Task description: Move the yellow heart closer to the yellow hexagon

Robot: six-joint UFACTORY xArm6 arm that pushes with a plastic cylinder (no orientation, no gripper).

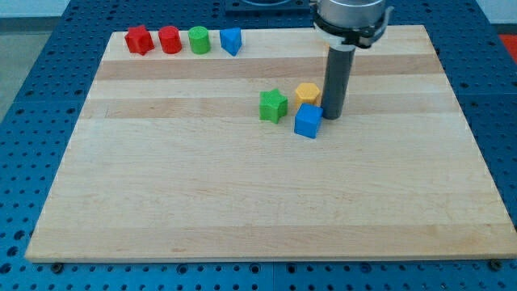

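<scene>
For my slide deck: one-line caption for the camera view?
My tip beside a blue cube, yellow block and green star on the wooden board.

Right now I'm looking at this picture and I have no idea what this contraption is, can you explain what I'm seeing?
This is one camera picture of a robot arm working over a wooden board. The arm has no hand. It ends in a straight dark rod, and my tip slides along the board to push small blocks, so nothing is held.

Near the middle sit a green star, a yellow block, whose shape I cannot make out for sure, and a blue cube. My tip stands just at the view's right of the yellow and blue ones.

Along the view's top left is a row: a red star, a red cylinder, a green cylinder and a blue block.
</scene>
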